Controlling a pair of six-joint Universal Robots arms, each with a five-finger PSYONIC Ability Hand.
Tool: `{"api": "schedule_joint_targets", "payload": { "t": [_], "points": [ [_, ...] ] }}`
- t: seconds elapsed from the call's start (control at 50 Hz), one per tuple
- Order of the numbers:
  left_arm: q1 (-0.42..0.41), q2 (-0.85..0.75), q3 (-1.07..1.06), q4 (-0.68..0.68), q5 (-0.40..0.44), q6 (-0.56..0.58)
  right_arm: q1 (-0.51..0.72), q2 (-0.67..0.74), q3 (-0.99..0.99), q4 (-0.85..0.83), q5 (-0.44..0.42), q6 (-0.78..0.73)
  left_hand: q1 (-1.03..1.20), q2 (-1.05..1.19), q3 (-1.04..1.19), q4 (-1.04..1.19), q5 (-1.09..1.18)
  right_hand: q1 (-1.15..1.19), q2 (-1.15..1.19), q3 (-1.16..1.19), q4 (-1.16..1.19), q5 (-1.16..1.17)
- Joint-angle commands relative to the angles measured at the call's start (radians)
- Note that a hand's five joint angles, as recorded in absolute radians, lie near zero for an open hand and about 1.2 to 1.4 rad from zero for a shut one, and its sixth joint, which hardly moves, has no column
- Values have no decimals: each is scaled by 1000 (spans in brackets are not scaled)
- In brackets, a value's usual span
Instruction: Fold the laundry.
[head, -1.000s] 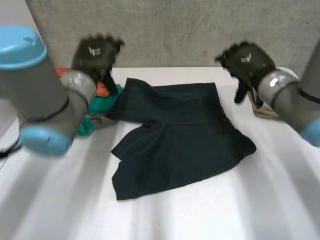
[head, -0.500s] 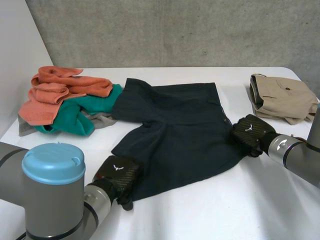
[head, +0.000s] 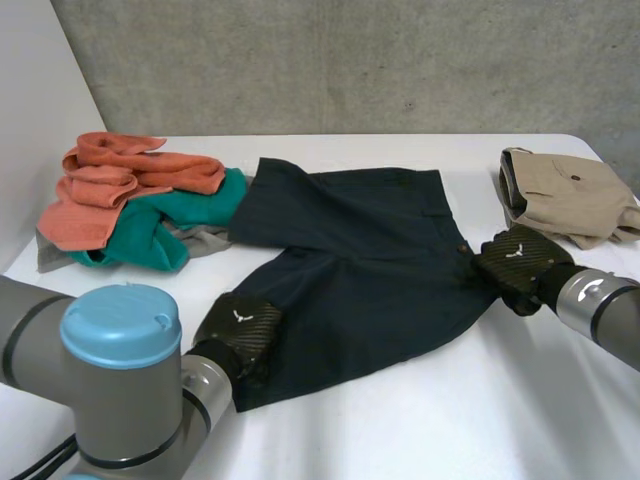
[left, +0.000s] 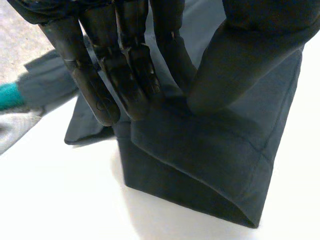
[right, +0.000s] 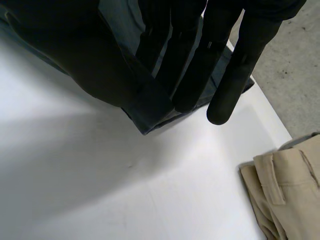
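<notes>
Dark navy shorts (head: 350, 250) lie spread in the middle of the white table (head: 420, 420), waist toward the right. My left hand (head: 238, 335) is at the near left leg hem. In the left wrist view its fingers (left: 130, 75) and thumb pinch a raised fold of the shorts (left: 200, 160). My right hand (head: 515, 262) sits at the shorts' right edge. Its own view shows the fingers (right: 220, 50) and thumb closed on the waist of the shorts (right: 148, 120), just off the table.
A heap of orange towels (head: 120, 180) and a teal garment (head: 185, 220) lies at the back left. Folded beige trousers (head: 570, 195) (right: 287, 192) rest at the back right, close to my right hand. A concrete wall runs behind the table.
Both hands came down from the back of the table to the shorts' near left hem and right edge and closed on the cloth. The shorts' right side has been drawn slightly outward.
</notes>
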Motion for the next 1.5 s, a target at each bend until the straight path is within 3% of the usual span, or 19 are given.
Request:
{"api": "schedule_joint_targets", "payload": {
  "t": [0.02,0.12,0.24,0.38,0.58,0.64,0.66,0.68,0.7,0.8,0.94,1.02,1.1,1.2,1.24,1.3,1.4,1.5],
  "points": [
    [-6,103,-37,-29,-6,4,-5,-54,21,36,-5,4,-313,-362,-356,-365,-333,372,237,213,201,223],
    [-8,125,-54,-40,-8,1,1,-48,12,34,11,11,-325,-374,-369,-377,-345,372,237,213,201,223],
    [-14,111,-88,-48,-5,1,4,-17,-9,29,94,37,-384,-433,-427,-436,-404,372,237,213,201,223],
    [-11,48,-79,-43,-5,3,3,-5,-6,0,104,41,-542,-591,-586,-594,-563,372,237,213,201,223],
    [0,-12,-50,-42,-3,3,4,9,6,-12,106,48,-551,-600,-595,-603,-571,372,237,213,201,223],
    [-3,-15,-48,-39,-5,4,6,12,8,-21,107,50,-391,-440,-434,-443,-411,372,237,213,201,223],
    [-3,-16,-48,-37,-5,4,6,14,9,-23,107,50,-247,-296,-291,-299,-268,372,237,213,201,223],
    [-2,-16,-47,-32,-8,4,8,14,8,-24,107,50,114,65,71,63,94,372,237,213,201,223],
    [-3,-15,-47,-31,-9,3,8,14,9,-26,109,50,251,202,208,200,231,372,237,213,201,223],
    [-14,11,-41,-25,-31,4,8,14,11,-26,112,54,253,204,209,201,233,372,237,213,201,223],
    [-34,180,-54,-32,-49,-5,-2,-11,35,-4,129,54,253,204,209,201,233,372,237,213,201,223],
    [-48,231,-70,-80,-48,3,-9,-109,75,81,126,36,253,204,209,201,233,372,237,213,201,223],
    [-66,274,-94,-239,-48,7,-11,-204,118,213,121,-24,253,204,209,201,233,372,237,213,201,223],
    [-132,309,-97,-509,-41,-5,-126,-321,213,477,129,-284,253,204,209,201,233,372,237,213,201,223],
    [-149,311,-93,-534,-40,-5,-161,-325,224,526,117,-330,253,204,209,201,233,372,237,213,201,223],
    [-155,294,-73,-467,-40,4,-183,-327,225,508,103,-328,253,204,209,201,233,372,237,213,201,223],
    [-146,199,36,-309,-46,15,-144,-267,163,347,97,-181,253,204,209,201,233,372,237,213,201,223],
    [-42,13,256,-171,-46,78,-60,-98,20,211,135,-62,253,204,209,201,233,372,237,213,201,223]
  ]
}}
